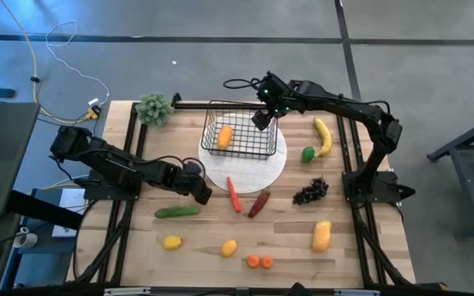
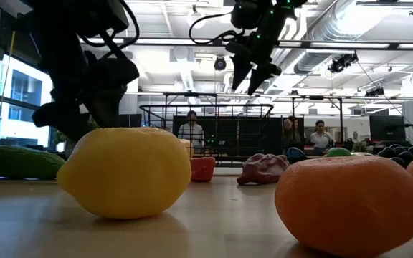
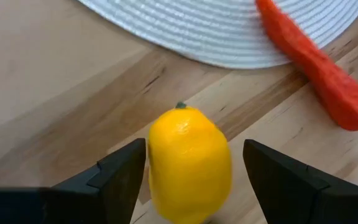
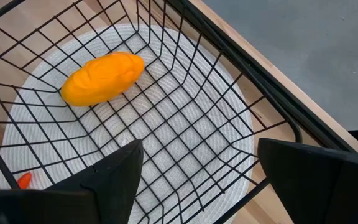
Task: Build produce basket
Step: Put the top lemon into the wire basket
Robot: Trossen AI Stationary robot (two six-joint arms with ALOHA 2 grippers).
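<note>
- A pale wooden table (image 1: 138, 247) stands on a grey floor; in the low view people sit in the room behind.
- No readable writing shows.
- The basket (image 1: 239, 134) sits on a round white plate (image 1: 257, 171) and holds one orange mango (image 4: 102, 77).
- The right gripper (image 1: 263, 117), fingers apart and empty, hovers over the basket's right rim.
- The left gripper (image 3: 188, 171) hovers open by a lemon (image 3: 188, 163), near the plate's edge and a red chilli (image 3: 319, 65).
- The other produce lies loose on the table.

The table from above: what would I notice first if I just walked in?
The black wire basket sits on a round white plate with one orange fruit inside, and the right end effector hangs open over its rim. The left end effector hovers open by a yellow lemon.
</note>
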